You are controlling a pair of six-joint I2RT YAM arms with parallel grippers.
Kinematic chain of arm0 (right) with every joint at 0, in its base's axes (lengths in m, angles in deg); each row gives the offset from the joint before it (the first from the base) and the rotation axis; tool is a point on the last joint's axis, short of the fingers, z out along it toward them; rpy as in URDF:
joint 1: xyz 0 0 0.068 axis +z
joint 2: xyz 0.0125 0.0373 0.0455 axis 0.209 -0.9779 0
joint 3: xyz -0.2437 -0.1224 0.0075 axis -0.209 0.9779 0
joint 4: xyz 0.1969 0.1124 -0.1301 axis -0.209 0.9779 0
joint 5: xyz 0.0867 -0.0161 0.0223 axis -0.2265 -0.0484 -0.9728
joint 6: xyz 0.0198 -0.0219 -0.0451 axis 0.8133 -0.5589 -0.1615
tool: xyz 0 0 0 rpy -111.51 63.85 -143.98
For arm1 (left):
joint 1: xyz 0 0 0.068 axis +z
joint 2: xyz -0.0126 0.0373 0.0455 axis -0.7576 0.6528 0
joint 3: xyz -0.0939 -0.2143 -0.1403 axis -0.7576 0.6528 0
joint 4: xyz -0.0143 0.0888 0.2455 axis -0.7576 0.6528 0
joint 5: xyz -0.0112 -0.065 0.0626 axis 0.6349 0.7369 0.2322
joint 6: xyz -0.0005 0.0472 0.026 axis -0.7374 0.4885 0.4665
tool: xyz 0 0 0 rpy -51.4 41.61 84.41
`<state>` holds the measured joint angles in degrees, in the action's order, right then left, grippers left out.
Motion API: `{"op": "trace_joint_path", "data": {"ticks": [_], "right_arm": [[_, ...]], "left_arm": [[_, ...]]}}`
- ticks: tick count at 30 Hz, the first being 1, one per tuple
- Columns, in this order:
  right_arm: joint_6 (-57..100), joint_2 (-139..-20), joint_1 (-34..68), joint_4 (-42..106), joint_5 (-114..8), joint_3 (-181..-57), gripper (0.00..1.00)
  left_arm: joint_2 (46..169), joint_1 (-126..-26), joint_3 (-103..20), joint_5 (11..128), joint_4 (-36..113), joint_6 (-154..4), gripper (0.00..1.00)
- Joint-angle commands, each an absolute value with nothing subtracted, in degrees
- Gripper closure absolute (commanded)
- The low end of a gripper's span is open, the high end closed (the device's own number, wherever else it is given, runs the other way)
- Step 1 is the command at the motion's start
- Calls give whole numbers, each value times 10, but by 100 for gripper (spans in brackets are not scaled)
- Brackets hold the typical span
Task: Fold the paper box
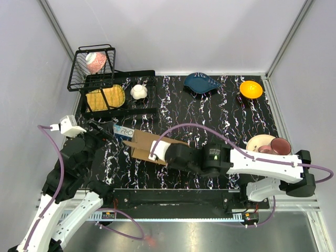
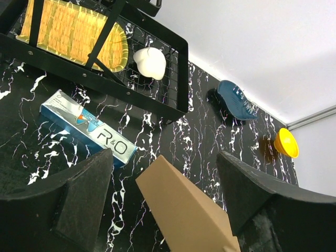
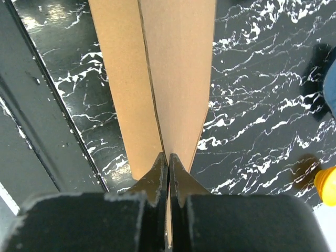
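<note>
Read the one legible label first. The blue and silver carton (image 2: 89, 128) lies flat on the table (image 1: 220, 110) and bears the letters "R&O" on its silver end; the smaller print on its blue end is too fine to make out. No writing shows on the paper box (image 1: 146, 144), which is plain brown cardboard.

Locate the paper box left of centre on the table, just beside the carton and on the near side of the black wire rack (image 1: 126, 105). In the right wrist view its long axis runs straight away from the right pincer (image 3: 168, 160), with two panels meeting along a dark crease line. In the left wrist view it points one corner toward the rack and stretches back toward the camera. It appears to be raised on edge rather than lying flat, though the top view does not settle this.

Check the right pincer: its fingers are pressed together on the near edge of the paper box, with the cardboard caught between them.

Check the left pincer (image 2: 164, 163): its fingers (image 2: 79, 205) are spread wide. The paper box is clear of these fingers.

Note the surroundings. The rack holds a yellow woven plate (image 1: 105, 97) and a white lump (image 1: 139, 92). A blue dish (image 1: 202, 83) and an orange bowl (image 1: 251, 89) lie at the far edge of the table, well apart from the paper box.
</note>
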<state>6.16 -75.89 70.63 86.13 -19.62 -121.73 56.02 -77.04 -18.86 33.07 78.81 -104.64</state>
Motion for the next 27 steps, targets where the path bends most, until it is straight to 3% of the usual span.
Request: {"op": "trace_joint_path", "data": {"ticks": [1,7,14,27], "right_arm": [[73,-754,634,936,-325,-1280,100],[41,-755,499,935,-480,-1310,100],[32,-829,451,944,-558,-1339,100],[6,-948,397,915,-482,-1376,98]], "left_arm": [[571,-768,-188,327,785,-1042,17],[574,-768,-178,344,781,-1050,17],[589,-768,-147,374,759,-1066,17],[661,-768,-133,355,717,-1067,16]]}}
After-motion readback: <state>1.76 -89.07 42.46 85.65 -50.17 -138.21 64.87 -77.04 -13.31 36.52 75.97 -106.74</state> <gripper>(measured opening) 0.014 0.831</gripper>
